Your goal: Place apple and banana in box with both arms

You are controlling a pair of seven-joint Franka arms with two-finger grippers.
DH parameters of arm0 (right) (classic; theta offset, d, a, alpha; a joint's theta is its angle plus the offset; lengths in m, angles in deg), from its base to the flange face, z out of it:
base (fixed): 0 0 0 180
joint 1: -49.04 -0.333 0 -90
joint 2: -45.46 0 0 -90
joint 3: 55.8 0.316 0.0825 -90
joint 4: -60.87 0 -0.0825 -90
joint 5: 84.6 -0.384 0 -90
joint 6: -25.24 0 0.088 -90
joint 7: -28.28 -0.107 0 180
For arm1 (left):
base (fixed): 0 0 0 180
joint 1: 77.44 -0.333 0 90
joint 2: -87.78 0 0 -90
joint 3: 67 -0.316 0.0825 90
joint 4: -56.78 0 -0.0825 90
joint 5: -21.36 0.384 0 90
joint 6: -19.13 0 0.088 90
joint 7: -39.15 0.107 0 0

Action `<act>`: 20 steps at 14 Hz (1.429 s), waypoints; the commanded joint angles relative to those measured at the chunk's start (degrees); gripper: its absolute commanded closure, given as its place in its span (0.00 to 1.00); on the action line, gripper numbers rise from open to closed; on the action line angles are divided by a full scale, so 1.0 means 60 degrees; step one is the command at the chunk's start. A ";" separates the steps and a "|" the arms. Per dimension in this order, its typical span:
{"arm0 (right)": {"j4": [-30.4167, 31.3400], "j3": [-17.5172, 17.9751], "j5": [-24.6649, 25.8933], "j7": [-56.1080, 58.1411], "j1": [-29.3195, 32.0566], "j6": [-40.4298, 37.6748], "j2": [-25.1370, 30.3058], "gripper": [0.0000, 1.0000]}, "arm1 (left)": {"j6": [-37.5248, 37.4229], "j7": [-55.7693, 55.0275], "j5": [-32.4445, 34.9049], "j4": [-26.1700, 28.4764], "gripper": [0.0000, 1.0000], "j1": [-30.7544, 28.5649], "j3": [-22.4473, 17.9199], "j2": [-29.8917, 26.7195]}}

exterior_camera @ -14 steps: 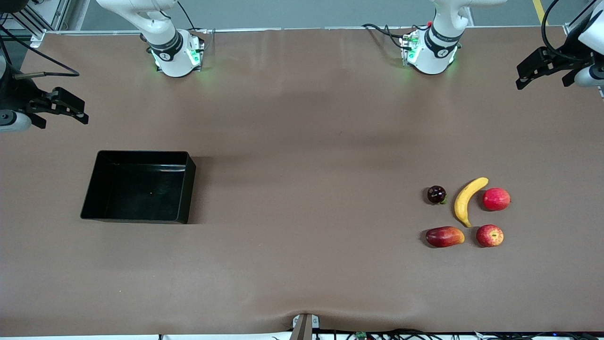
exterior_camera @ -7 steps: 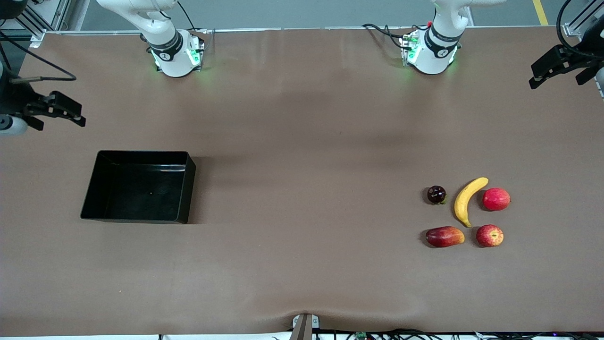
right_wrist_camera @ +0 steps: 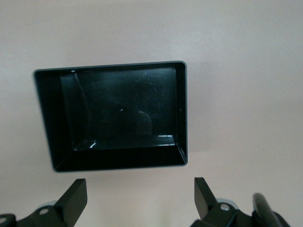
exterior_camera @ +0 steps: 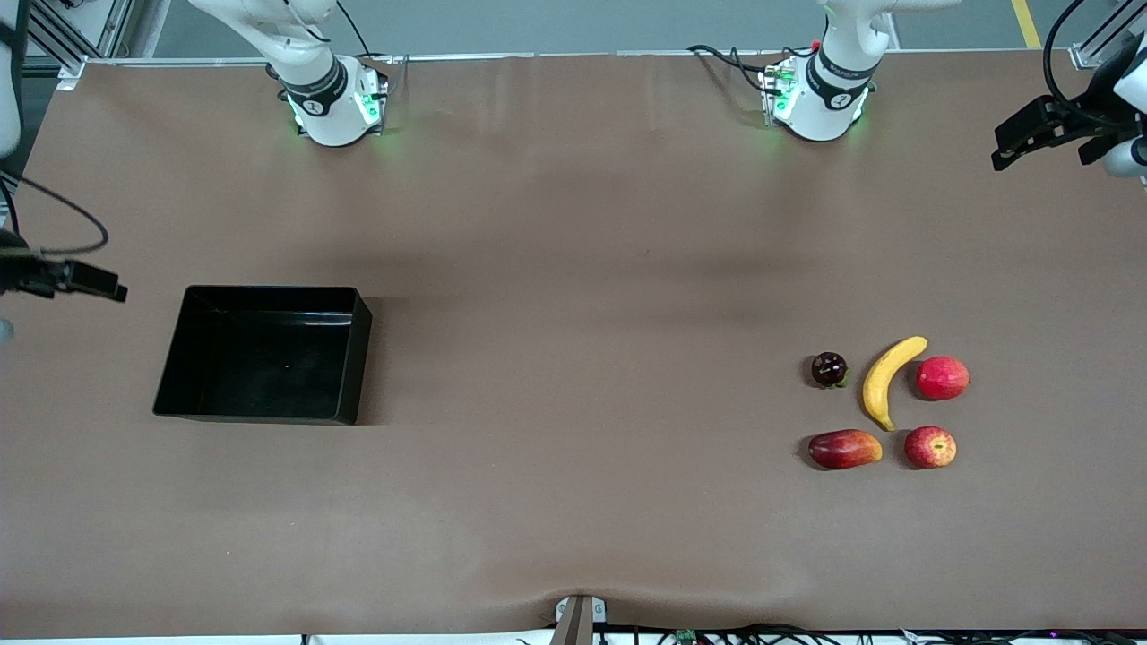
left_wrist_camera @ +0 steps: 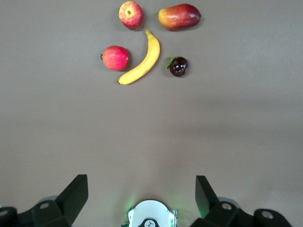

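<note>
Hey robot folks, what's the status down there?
Both hands open, empty: left hand and right hand at the table's ends. Apple, banana untouched on table. Box empty. Nothing blocking.

No readable text, labels, brands or numbers anywhere I can see; small markings on my arm bases (exterior_camera: 333,103) are too small to tell.

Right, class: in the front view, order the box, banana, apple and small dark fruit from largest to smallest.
1. box
2. banana
3. apple
4. small dark fruit

All rest on the table at similar depth, so the ranking holds.
</note>
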 commanded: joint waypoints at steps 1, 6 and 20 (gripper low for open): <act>-0.0236 0.0161 0.0058 0.1261 0.0486 0.0496 -0.1345 0.00 | 0.1134 -0.0043 0.0193 0.0408 0.00 -0.0062 0.0059 0.0500; 0.0494 0.0175 0.0029 0.1822 0.1057 0.2235 -0.2680 0.00 | 0.4458 0.0116 0.0192 0.1655 0.00 -0.0557 0.0029 0.1816; 0.1143 0.0205 -0.0790 0.2762 0.1483 0.2991 -0.3122 1.00 | 0.7963 0.4451 0.0134 -0.1362 0.00 -0.1527 0.0029 0.7429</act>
